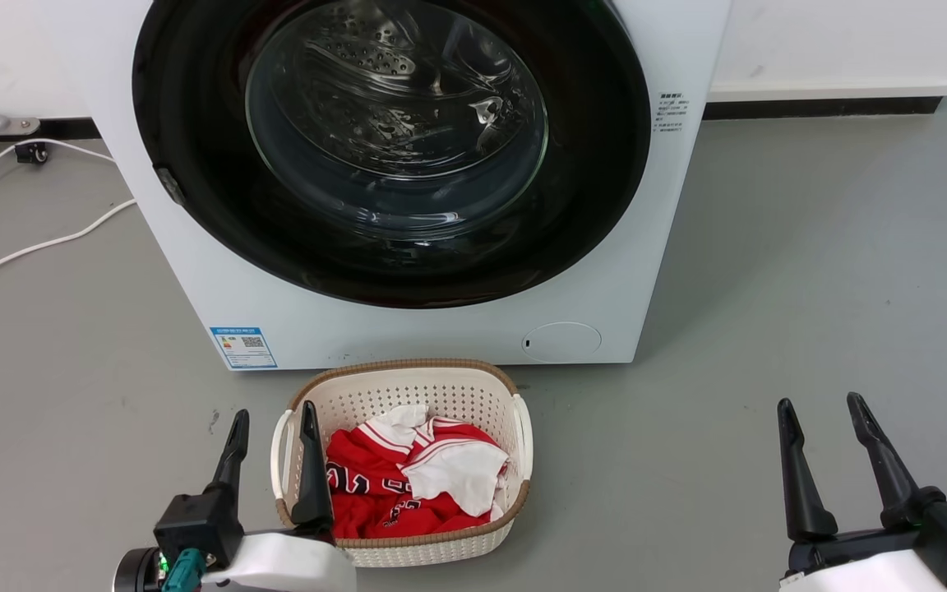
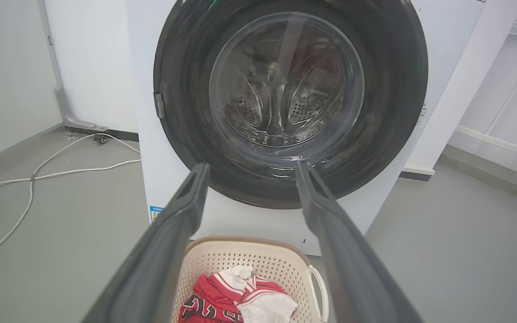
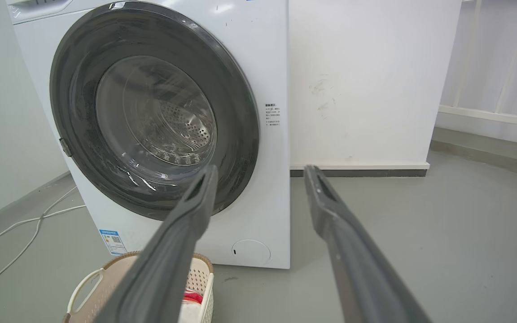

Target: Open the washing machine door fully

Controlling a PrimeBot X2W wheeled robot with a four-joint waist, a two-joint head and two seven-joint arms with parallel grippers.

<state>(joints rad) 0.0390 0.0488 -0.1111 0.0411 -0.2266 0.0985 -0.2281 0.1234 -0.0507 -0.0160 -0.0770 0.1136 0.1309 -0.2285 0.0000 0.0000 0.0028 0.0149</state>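
Observation:
The white washing machine [image 1: 441, 333] stands ahead of me with its round glossy black washing machine door [image 1: 194, 164] lying flat against the front, the clear glass window showing the steel drum behind. A small latch tab sits on the door's left edge. The same door [image 2: 402, 89] faces the left wrist view, and the door [image 3: 74, 85] fills the left of the right wrist view. My left gripper [image 1: 272, 419] is open at the lower left, over the basket's left rim. My right gripper [image 1: 820, 404] is open at the lower right above bare floor. Both are well short of the door.
A beige laundry basket [image 1: 408, 374] with red and white clothes sits on the floor right in front of the washer. White cables [image 1: 38, 242] trail across the grey floor at the left. A white wall with a dark skirting [image 1: 819, 107] runs to the washer's right.

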